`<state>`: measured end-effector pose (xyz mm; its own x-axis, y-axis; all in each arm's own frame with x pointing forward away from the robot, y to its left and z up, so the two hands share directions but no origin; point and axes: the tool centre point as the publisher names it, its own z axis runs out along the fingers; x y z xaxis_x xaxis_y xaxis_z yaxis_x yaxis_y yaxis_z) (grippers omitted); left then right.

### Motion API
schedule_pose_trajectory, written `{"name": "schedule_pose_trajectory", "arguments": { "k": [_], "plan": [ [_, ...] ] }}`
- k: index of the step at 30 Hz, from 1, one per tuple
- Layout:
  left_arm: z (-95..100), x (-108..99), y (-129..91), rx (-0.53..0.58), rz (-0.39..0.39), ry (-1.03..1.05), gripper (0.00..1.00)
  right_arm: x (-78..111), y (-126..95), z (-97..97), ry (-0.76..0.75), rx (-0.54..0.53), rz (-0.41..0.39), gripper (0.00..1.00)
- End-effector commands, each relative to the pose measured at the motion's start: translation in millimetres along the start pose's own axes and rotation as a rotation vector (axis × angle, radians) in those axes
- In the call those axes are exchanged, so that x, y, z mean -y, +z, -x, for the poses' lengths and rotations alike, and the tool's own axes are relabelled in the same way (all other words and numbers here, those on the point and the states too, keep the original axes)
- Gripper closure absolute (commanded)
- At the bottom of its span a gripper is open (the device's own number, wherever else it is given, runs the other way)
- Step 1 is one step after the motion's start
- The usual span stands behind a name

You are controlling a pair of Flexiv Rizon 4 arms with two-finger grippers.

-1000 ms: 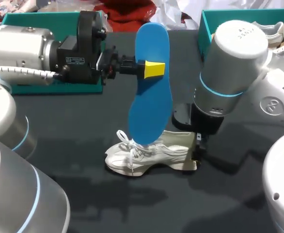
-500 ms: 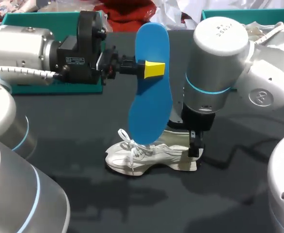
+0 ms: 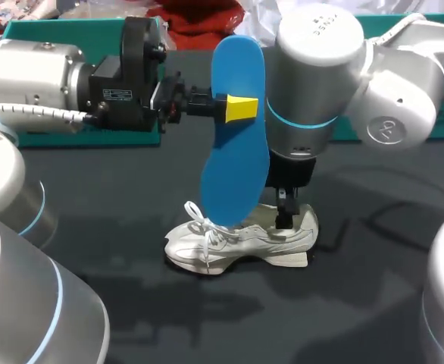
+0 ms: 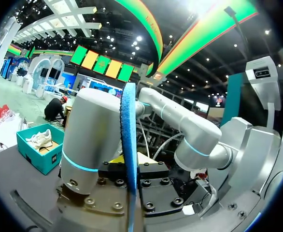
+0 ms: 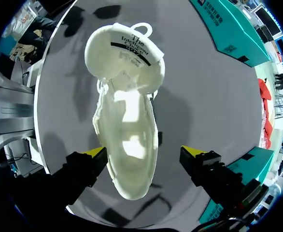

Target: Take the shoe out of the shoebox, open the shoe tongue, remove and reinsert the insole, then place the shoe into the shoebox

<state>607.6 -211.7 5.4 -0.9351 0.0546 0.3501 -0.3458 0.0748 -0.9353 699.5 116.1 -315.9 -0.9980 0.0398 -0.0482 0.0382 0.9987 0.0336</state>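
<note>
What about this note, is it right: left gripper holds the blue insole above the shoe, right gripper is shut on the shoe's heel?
Not shut: the right wrist view shows the right gripper open, fingers either side of the shoe, not clamping its heel. The left gripper does hold the insole above it.

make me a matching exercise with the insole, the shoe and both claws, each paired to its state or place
1 insole
2 shoe
3 left claw
4 right claw

a open, over the shoe's heel
b standing on the table
c blue, held upright
d shut on the insole

Pairs: 1-c, 2-b, 3-d, 4-a
</note>
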Motion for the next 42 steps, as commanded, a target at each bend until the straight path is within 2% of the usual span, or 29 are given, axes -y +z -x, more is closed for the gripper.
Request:
{"name": "schedule_pose_trajectory", "arguments": {
  "k": [1,10,29,31,35,36,39,40,41,42],
  "plan": [
    [0.4,-1,2,0.000,-0.003,0.001,1.00,-11.6,12,5.0,0.003,-0.006,-0.021,0.00],
    [0.4,-1,2,0.000,-0.003,0.001,1.00,-11.6,12,5.0,0.003,-0.006,-0.021,0.00],
    [0.4,-1,2,0.000,-0.003,0.001,1.00,-40.4,54,19.3,-0.044,-0.061,-0.037,0.00],
    [0.4,-1,2,0.000,-0.003,0.001,1.00,-41.6,56,19.0,-0.047,-0.067,-0.038,0.07],
    [0.4,-1,2,0.000,-0.003,0.001,1.00,-41.3,59,17.9,-0.046,-0.074,-0.038,0.34],
    [0.4,-1,2,0.000,-0.003,0.001,1.00,-40.8,60,17.4,-0.044,-0.075,-0.037,0.43],
    [0.4,-1,2,0.000,-0.003,0.001,1.00,-39.6,60,15.8,-0.040,-0.079,-0.037,0.55],
    [0.4,-1,2,0.000,-0.003,0.001,1.00,-39.3,61,15.1,-0.039,-0.080,-0.038,0.63],
    [0.4,-1,2,0.000,-0.003,0.001,1.00,-38.9,61,14.3,-0.038,-0.081,-0.039,0.75],
    [0.4,-1,2,0.000,-0.003,0.001,1.00,-38.7,60,13.4,-0.037,-0.083,-0.040,0.98]
  ]
}}
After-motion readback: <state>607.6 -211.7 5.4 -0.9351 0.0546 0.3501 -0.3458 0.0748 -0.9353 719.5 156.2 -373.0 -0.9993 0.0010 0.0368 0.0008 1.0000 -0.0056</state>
